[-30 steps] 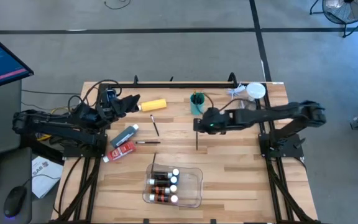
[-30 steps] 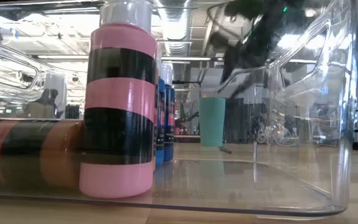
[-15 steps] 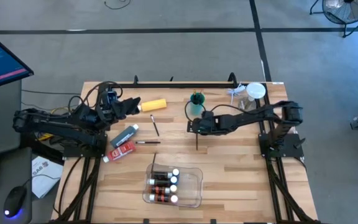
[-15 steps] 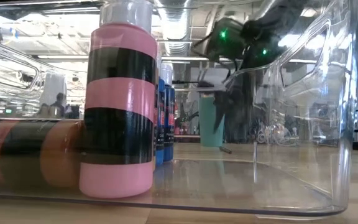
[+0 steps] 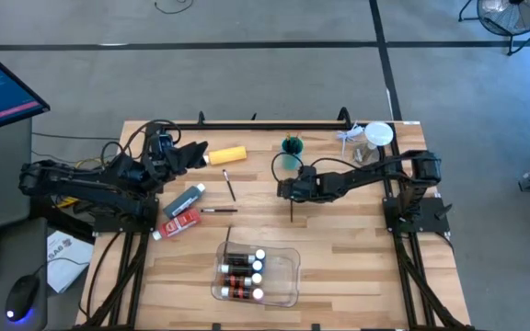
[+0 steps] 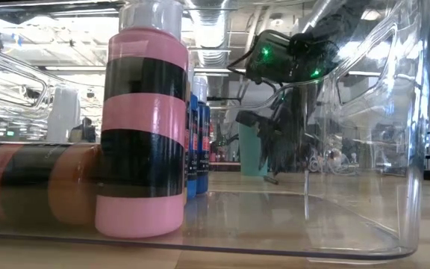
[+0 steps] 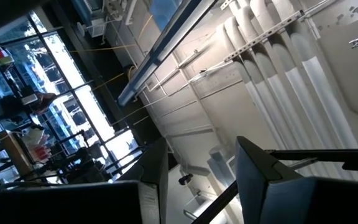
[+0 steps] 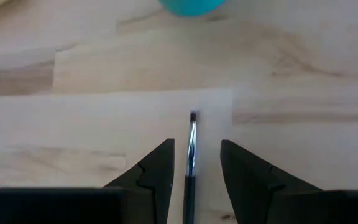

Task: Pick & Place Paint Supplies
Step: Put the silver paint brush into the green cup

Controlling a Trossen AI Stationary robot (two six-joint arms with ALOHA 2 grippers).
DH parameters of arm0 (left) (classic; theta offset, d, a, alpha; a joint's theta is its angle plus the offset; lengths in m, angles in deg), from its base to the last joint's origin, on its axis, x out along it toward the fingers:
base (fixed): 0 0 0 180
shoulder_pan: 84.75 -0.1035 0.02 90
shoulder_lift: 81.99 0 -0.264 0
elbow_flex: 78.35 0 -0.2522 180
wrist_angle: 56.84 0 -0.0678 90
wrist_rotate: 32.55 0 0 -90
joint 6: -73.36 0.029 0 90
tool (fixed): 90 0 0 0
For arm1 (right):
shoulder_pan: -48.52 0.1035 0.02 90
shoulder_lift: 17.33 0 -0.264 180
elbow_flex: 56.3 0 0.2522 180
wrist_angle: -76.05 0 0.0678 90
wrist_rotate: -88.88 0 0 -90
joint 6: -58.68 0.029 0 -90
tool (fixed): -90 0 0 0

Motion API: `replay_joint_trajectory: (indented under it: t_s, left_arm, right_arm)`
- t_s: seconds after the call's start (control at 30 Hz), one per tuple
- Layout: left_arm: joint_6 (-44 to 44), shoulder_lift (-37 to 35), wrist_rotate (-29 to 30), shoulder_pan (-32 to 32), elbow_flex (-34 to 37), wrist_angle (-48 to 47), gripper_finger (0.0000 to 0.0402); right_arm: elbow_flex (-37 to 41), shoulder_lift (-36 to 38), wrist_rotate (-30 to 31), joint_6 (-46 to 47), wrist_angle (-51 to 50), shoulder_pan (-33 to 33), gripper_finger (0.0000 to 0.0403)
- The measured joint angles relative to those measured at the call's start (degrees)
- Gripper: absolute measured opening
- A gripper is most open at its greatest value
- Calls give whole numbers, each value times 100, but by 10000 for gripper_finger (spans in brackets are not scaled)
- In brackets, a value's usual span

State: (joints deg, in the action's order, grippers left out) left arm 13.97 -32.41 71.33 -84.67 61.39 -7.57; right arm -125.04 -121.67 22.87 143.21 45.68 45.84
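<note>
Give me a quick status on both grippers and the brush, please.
Right gripper open, fingers straddling paint brush on table. Left gripper waiting near yellow bottle, open, empty. Teal cup close beyond brush.

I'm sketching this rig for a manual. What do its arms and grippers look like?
Both arms are dark, slim and jointed, on black frames at the table's sides. The left gripper trails looped black cables. The right gripper has two dark, angular fingers, and green lights glow on its wrist.

On the desk [image 5: 357, 267], the right claw [image 5: 286, 189] hangs over a thin brush [image 5: 291, 210] near the teal cup [image 5: 292, 152]. The left claw [image 5: 194, 153] sits far left beside the yellow bottle [image 5: 227, 154]. A clear tray [image 5: 288, 276] holds bottles [image 5: 242, 272].
</note>
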Motion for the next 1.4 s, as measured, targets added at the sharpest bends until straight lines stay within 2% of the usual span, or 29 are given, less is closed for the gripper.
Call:
replay_joint_trajectory:
  t_s: [0.3,0.97,1.17,1.4]
  left_arm:
    - [-2,0,216,-2,0,-14,92]
    - [-434,343,312,-4,0,11,92]
    - [-455,342,310,-4,0,47,92]
    - [-455,341,314,-4,-7,67,92]
  right_arm:
    - [0,0,295,-114,350,-86,124]
    - [0,-12,297,-348,377,-91,124]
    - [-58,-418,158,-338,697,-85,124]
    - [-186,-612,139,-321,603,51,124]
